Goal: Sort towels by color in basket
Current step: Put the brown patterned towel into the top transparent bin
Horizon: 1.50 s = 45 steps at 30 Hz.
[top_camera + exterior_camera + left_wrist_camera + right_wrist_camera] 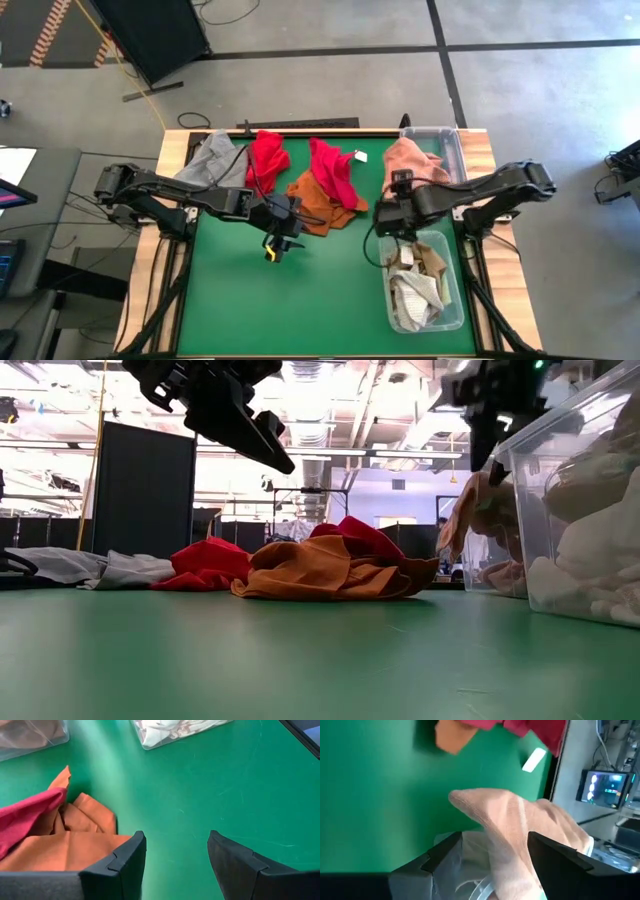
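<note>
**A:** The left gripper (pixel 283 236) first; how does it stand?

**B:** Its two dark fingers (pixel 122 862) are spread wide with only bare green mat (pixel 300 300) between them; it hovers above the table, just in front of the orange towel (pixel 318 200), holding nothing.

**A:** And the right gripper (pixel 392 222)?

**B:** It sits at the left rim of the near clear bin (pixel 455 300); a pink towel (pixel 520 825) lies between its fingers (pixel 555 855) and drapes past them, so it looks pinched on that cloth; in the low view the same pink towel (pixel 478 510) hangs down beside the bin wall (pixel 560 490).

**A:** What lies nearest the front edge?

**B:** The near clear bin, holding pale towels (pixel 415 290), white and tan ones bunched together; I cannot count them.

**A:** Farther back?

**B:** The orange towel is crumpled at mid-table; a red towel (pixel 332 170) lies partly over it, with a small white tag (pixel 360 156) at its far side; to the left a second red towel (pixel 266 155) touches a grey towel (pixel 213 162) near the far left corner.

**A:** And at the far right?

**B:** A second clear bin (pixel 445 140) stands at the far right corner; pink cloth (pixel 410 158) lies bunched over its left wall, reaching toward the right gripper.
</note>
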Motion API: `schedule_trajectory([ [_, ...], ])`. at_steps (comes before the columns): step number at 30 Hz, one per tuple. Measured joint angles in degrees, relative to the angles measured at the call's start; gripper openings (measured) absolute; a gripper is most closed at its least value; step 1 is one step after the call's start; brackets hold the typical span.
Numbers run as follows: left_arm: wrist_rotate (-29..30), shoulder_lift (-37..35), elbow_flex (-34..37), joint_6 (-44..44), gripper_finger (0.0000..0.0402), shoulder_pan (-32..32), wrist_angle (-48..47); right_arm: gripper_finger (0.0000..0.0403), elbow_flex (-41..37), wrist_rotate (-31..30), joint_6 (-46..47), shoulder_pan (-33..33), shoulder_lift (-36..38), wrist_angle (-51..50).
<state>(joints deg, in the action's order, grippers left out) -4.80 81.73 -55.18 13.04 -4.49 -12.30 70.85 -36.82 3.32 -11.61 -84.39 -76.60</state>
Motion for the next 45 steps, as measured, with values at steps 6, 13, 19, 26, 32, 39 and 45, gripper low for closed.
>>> schedule_trajectory([
  [6, 0.0, 0.0, 0.0, 0.2, 0.0203, 0.0, -0.4, 0.026, 0.0, -0.9, -1.9, 4.3, -5.0, -0.1],
  [13, 0.0, 0.0, 0.0, 0.2, 0.0203, 0.0, -0.5, 0.0183, -0.1, -6.9, 3.1, 9.3, -6.7, -0.1],
  [19, 0.0, 0.0, 0.0, 0.6, 0.0203, 0.0, -0.9, 0.0021, -0.1, -9.1, 6.2, 11.6, -4.1, -0.7],
  [26, 0.0, 0.0, 0.0, 1.6, 0.0203, 0.0, -0.8, 0.002, 0.0, -13.2, 18.7, 13.0, 2.6, -5.3],
  [32, 0.0, 0.0, 0.0, 2.4, 0.0203, 0.0, -0.6, 0.0018, 0.0, -13.6, 31.9, 14.1, 7.3, -12.4],
  [39, 0.0, 0.0, 0.0, 2.3, 0.0203, 0.0, -0.2, 0.0018, 0.0, -4.9, 37.3, 19.6, 7.5, -13.6],
  [45, 0.0, 0.0, 0.0, 2.1, 0.0203, 0.0, -0.3, 0.0032, -3.0, 7.4, 37.4, 26.8, 6.3, -13.0],
])
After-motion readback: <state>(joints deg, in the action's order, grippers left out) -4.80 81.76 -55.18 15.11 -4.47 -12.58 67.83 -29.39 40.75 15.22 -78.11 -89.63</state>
